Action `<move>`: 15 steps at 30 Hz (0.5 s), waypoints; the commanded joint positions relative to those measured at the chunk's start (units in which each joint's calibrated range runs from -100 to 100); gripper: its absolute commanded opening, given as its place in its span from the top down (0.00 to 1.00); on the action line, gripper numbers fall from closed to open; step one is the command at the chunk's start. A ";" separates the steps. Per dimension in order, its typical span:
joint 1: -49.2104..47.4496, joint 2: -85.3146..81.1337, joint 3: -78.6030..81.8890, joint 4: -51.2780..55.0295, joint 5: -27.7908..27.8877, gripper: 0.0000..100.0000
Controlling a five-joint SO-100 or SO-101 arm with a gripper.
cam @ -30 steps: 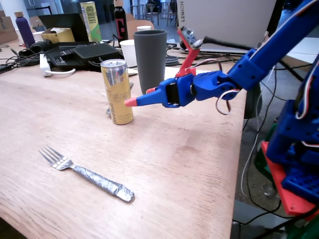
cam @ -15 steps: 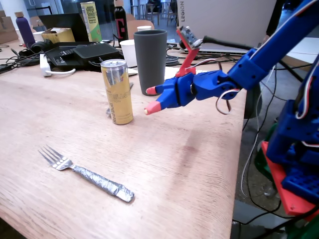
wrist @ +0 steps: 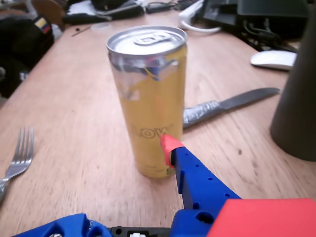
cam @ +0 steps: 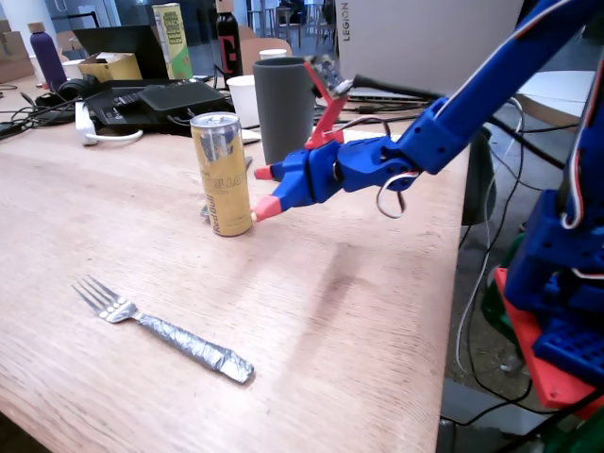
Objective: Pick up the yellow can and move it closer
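Note:
The yellow can (cam: 220,175) stands upright on the wooden table (cam: 359,311), gold-yellow with a silver top. My blue gripper (cam: 263,192) hangs just to its right in the fixed view, open, its two red fingertips pointing at the can's side. The lower tip is at or nearly touching the can near its base. In the wrist view the can (wrist: 148,98) fills the middle, and one red-tipped finger (wrist: 170,149) sits against its lower right front. Nothing is held between the jaws.
A tall dark grey cup (cam: 283,109) stands right behind the gripper. A foil-handled knife (wrist: 232,103) lies behind the can and a foil-handled fork (cam: 160,326) lies in front. Cables, a white paper cup (cam: 243,99), a carton (cam: 172,40) and electronics crowd the far edge.

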 commanded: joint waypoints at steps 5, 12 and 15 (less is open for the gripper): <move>-0.04 5.83 -12.37 0.07 0.29 0.07; 1.99 6.78 -13.12 -0.67 0.29 0.07; 2.16 10.21 -17.94 -0.51 0.29 0.07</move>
